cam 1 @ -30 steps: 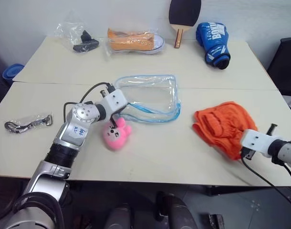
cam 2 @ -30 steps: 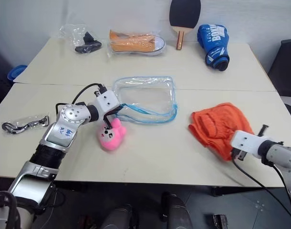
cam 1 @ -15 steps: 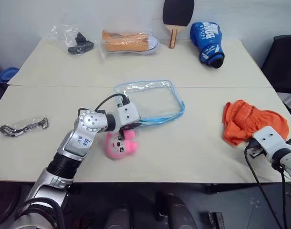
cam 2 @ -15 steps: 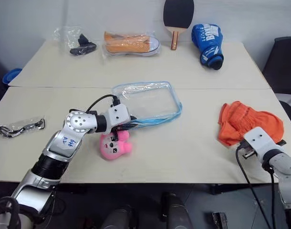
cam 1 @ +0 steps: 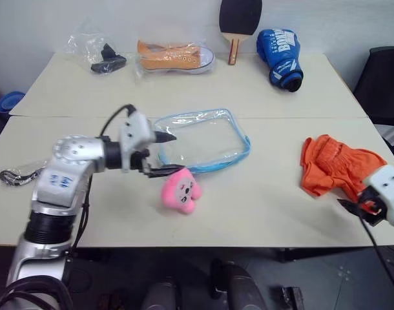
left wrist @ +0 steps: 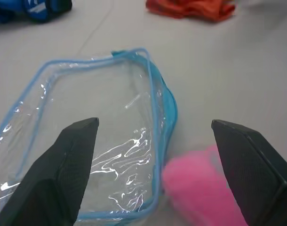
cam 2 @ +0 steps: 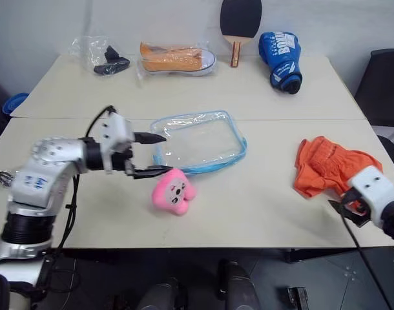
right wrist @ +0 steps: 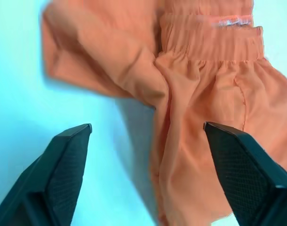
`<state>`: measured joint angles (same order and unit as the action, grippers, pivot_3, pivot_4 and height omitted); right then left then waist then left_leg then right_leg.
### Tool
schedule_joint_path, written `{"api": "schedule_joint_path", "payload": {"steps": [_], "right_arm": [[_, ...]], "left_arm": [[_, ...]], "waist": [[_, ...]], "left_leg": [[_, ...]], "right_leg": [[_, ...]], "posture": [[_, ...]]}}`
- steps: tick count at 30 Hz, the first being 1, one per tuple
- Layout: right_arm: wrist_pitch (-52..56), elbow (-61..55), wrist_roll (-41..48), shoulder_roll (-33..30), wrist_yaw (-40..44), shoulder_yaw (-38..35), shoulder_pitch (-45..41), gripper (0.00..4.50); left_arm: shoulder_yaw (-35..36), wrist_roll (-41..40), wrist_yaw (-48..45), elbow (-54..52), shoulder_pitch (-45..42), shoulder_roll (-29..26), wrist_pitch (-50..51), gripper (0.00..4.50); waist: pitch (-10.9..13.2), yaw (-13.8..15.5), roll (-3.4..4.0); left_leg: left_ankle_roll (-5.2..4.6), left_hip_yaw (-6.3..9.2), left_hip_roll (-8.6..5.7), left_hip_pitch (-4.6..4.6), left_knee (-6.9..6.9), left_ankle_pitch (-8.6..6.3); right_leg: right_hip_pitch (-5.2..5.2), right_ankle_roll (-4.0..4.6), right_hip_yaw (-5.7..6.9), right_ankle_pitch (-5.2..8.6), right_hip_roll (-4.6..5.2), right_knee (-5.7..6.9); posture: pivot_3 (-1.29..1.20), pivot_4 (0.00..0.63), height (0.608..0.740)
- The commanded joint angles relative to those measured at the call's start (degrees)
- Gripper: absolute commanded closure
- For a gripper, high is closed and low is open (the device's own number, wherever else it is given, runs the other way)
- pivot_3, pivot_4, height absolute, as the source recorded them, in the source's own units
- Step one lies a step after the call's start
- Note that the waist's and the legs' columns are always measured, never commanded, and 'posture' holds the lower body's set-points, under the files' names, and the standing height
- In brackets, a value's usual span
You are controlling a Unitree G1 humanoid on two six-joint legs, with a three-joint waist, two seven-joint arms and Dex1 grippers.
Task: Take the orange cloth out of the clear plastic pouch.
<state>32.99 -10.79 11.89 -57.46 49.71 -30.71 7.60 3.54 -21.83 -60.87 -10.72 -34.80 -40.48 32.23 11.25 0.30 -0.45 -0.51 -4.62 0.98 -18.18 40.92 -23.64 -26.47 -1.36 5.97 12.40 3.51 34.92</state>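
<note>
In the lower right of the head views the right gripper (cam 2: pixel 344 210) hangs at the table's near edge with its two black fingers spread wide and nothing between them. Just past it, further up the frame, lies the orange cloth (cam 2: pixel 331 166), a crumpled heap flat on the table (cam 2: pixel 248 213), its gathered waistband showing in the right wrist view straight ahead of the fingertips. The cloth is touching no finger.

In the lower centre of the frame sits the pink plush charm (cam 2: pixel 174 192), resting on the table just below the pouch's near edge. To its left, at mid-height in the frame, the left gripper (cam 2: pixel 150 155) points toward the right of the picture, its fingers parted, one above the other, with empty air between; the tips hover beside the pouch's left corner without pinching it.

The clear plastic pouch (cam 2: pixel 200 139) lies flat in the middle of the frame, its long axis running left to right with a slight tilt, its light blue trim ringing see-through plastic with nothing orange inside. The cloth is well apart from it, off to the right.

Judging from this, the cloth is already out and both grippers have let go; the right arm is much the nearer to the cloth, the left to the pouch, and little seems left but to draw clear.

Along the top of the frame lie a crinkled bag (cam 2: pixel 101 55), a wrapped orange sneaker (cam 2: pixel 177 59), a paddle (cam 2: pixel 238 22) and a blue boxing glove (cam 2: pixel 280 53).
</note>
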Motion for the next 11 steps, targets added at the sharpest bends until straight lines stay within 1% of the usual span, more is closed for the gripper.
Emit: {"api": "schedule_joint_path", "payload": {"steps": [1,4,7,9,11], "right_arm": [[9.8,1.1,7.5,-4.1,6.9,-11.8,-0.1,0.48],[12.0,5.8,9.1,-6.8,13.5,-19.1,3.8,0.48],[9.3,11.8,8.1,-8.2,17.0,-23.3,7.1,0.48],[7.3,15.1,7.3,-9.0,17.7,-24.0,7.9,0.48],[6.4,16.6,7.5,-9.2,18.5,-24.0,8.0,0.48]], "left_arm": [[8.4,-10.1,-5.3,-0.6,-1.2,-5.8,6.7,0.43],[11.7,-14.6,-12.7,1.8,0.9,-13.3,9.6,0.43],[13.2,-13.2,-17.5,7.0,4.3,-19.2,6.8,0.43],[13.4,-12.0,-18.9,9.6,5.7,-21.4,4.3,0.43],[13.0,-11.2,-18.4,12.0,5.7,-21.9,2.6,0.43]], "waist": [[0.0,0.0,0.0],[0.0,0.0,0.0],[0.0,0.2,0.01],[0.0,0.2,0.0],[0.0,0.2,0.0]], "left_leg": [[0.0,0.01,0.0,-0.01,0.0,0.0],[0.0,0.03,0.0,-0.01,-0.02,0.0],[-0.02,0.03,-0.03,0.01,-0.09,-0.02],[-0.05,0.02,-0.06,0.02,-0.08,-0.03],[-0.07,0.01,-0.07,0.01,-0.08,-0.04]], "right_leg": [[0.0,0.0,0.01,0.0,-0.01,-0.01],[0.0,0.01,0.03,0.02,-0.03,-0.07],[0.05,-0.02,0.04,0.04,-0.06,-0.19],[0.06,-0.03,0.02,0.05,-0.06,-0.19],[0.05,-0.04,0.0,0.06,-0.06,-0.19]], "posture": [[0.0,0.15,0.74],[0.0,0.15,0.74],[0.0,0.15,0.74],[0.0,0.15,0.74],[0.0,0.15,0.74]]}}
